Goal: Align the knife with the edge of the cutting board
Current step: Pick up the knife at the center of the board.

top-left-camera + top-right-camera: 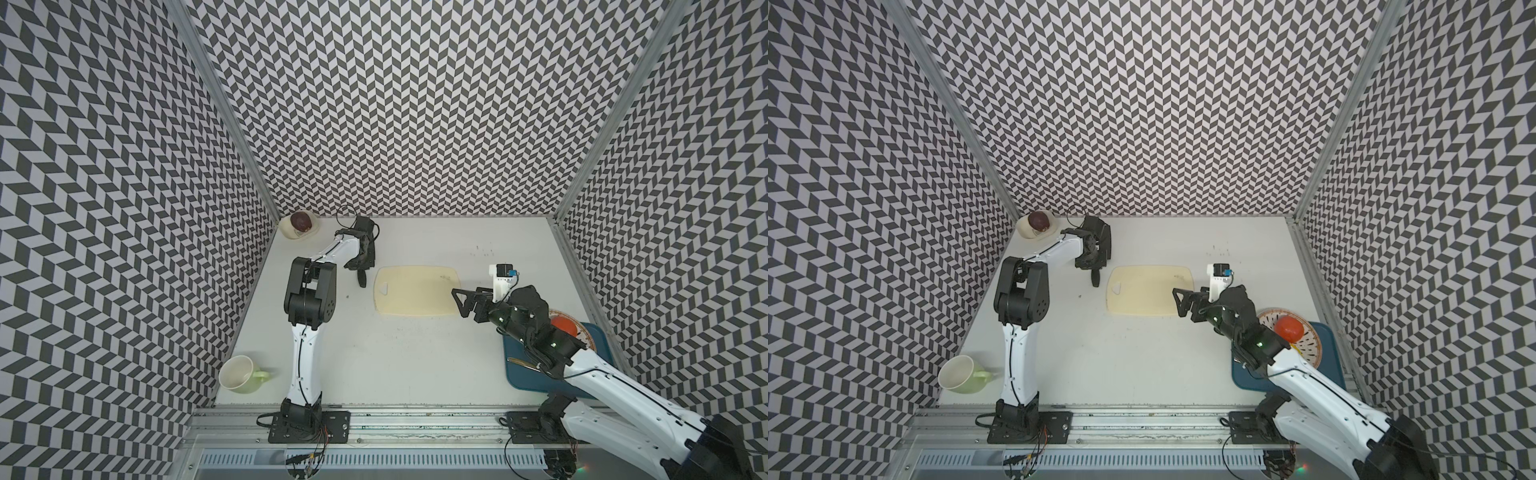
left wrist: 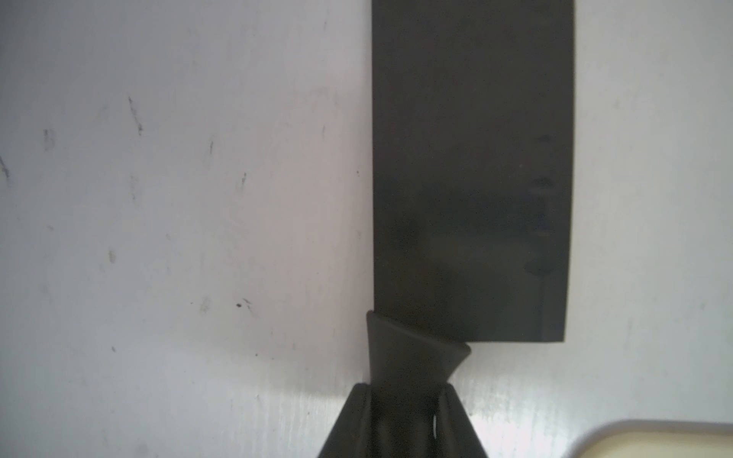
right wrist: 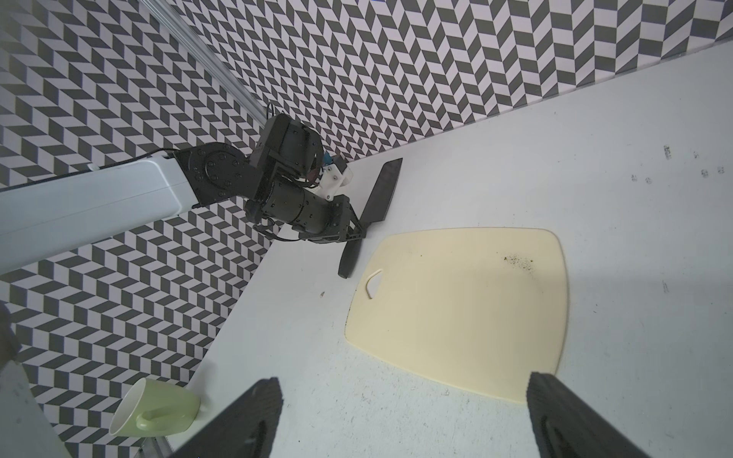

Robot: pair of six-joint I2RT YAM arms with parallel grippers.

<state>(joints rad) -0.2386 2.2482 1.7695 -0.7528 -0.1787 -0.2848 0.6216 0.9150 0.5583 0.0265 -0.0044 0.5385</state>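
The black knife (image 3: 382, 190) lies lengthwise just left of the cutting board (image 1: 415, 291), near its short end with the hole. The broad blade (image 2: 472, 178) points toward the back wall. The slim handle end (image 1: 362, 279) points toward the front and also shows in a top view (image 1: 1096, 279). My left gripper (image 2: 406, 396) is shut on the knife where handle meets blade. Whether the knife touches the table I cannot tell. My right gripper (image 3: 404, 386) is open and empty, hovering at the cream board's (image 3: 464, 305) right end (image 1: 459, 301).
A green mug (image 1: 239, 374) stands upright at the front left. A pale bowl (image 1: 309, 232) with a dark red fruit sits at the back left corner. The blue tray (image 1: 600, 345) at the right carries a plate, an orange ball (image 1: 1289, 328) and a gold utensil (image 1: 525, 363).
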